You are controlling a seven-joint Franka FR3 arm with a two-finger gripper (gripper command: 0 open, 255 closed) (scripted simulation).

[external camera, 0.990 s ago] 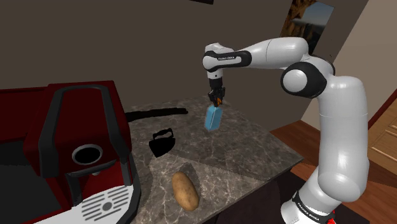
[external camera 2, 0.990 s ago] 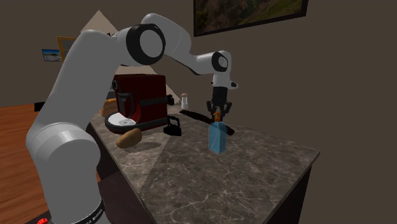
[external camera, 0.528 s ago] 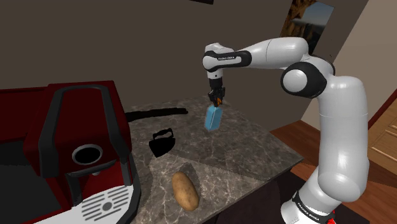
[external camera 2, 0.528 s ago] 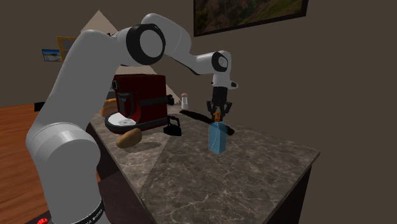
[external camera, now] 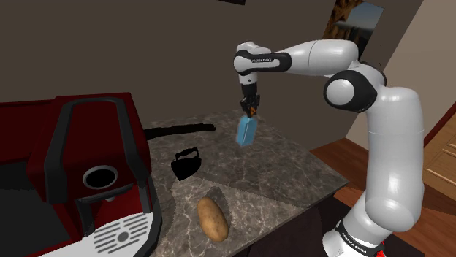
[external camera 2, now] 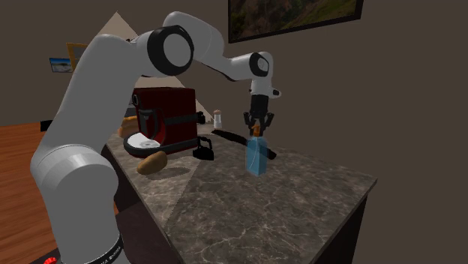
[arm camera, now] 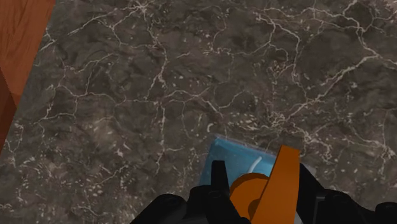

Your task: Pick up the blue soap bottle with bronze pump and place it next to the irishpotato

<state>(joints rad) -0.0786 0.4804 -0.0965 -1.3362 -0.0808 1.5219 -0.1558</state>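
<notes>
The claw grips the blue soap bottle by its orange pump, above the stone counter, well apart from the potato.

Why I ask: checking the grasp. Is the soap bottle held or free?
Held. The gripper is shut on the bronze pump of the blue soap bottle, as the wrist view shows.

**Lettering on the arm, too small to read**

Small dark lettering runs along the white arm's last link, just above the hand. More lettering, in white, sits on the dark collar at the arm's foot. Both are seen in the shoulder view, and neither can be made out.
</notes>
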